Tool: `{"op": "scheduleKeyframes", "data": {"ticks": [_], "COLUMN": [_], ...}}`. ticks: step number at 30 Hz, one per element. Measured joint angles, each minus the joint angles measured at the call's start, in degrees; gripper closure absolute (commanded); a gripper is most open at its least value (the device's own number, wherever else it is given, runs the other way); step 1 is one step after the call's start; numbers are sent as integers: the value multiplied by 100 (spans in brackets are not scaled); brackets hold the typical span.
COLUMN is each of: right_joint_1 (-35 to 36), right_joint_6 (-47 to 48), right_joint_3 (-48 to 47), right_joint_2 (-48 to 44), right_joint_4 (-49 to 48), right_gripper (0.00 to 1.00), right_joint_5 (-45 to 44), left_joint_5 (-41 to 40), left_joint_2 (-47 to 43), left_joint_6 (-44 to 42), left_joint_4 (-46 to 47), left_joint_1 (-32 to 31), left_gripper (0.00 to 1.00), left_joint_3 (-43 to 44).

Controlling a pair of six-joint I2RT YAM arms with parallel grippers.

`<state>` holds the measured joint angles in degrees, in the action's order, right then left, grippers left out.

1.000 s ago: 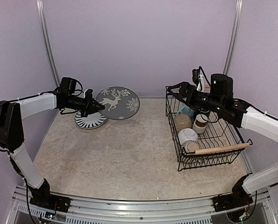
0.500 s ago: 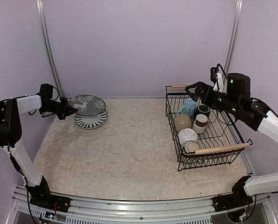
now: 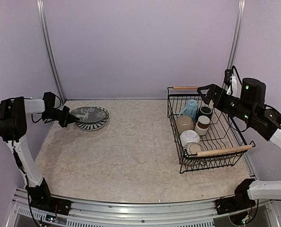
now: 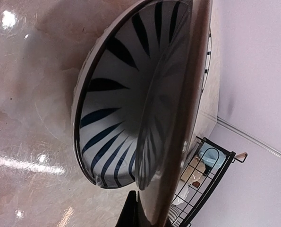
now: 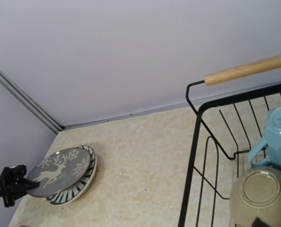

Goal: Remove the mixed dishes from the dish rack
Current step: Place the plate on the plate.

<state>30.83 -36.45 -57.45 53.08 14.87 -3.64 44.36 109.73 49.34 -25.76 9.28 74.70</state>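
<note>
My left fingers [image 3: 72,121] are clamped on the 9 o'clock rim of the deer-pattern plate [image 3: 89,114]. That edge is raised, so the plate tilts over the striped plate [image 3: 97,125] at the worktop's [image 3: 131,161] 10 o'clock corner, close to the left wall. I cannot tell whether the two plates touch.

My right fingers [image 3: 208,91] stand apart above the far edge of the dish rack [image 3: 170,108], at 2 o'clock. The rack hugs the 3 o'clock side, with the light blue mug [image 3: 190,109], dark green mug [image 3: 206,111] and white bowl [image 3: 190,137] crowding its left half. A broad stretch of worktop separates the plates from the rack.
</note>
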Motion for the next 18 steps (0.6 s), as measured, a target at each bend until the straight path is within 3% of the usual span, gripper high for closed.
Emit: {"op": "scheduleKeyframes", "data": {"ticks": [6, 13, 18], "right_joint_1": [0, 0, 0], "right_joint_6": [-31, -46, -46], "right_joint_3": [87, 116, 118], "right_joint_2": [-11, -24, -50], "right_joint_4": [28, 35, 35], "right_gripper": [0, 0, 0], "right_joint_5": [-11, -15, -31], "left_joint_5": [46, 166, 92], "left_joint_2": [90, 170, 168], "left_joint_6": [-7, -79, -164], "left_joint_4": [-13, -42, -98], "left_joint_1": [-66, -107, -107], "left_gripper": [95, 74, 50], "left_joint_3": [111, 269, 337]}}
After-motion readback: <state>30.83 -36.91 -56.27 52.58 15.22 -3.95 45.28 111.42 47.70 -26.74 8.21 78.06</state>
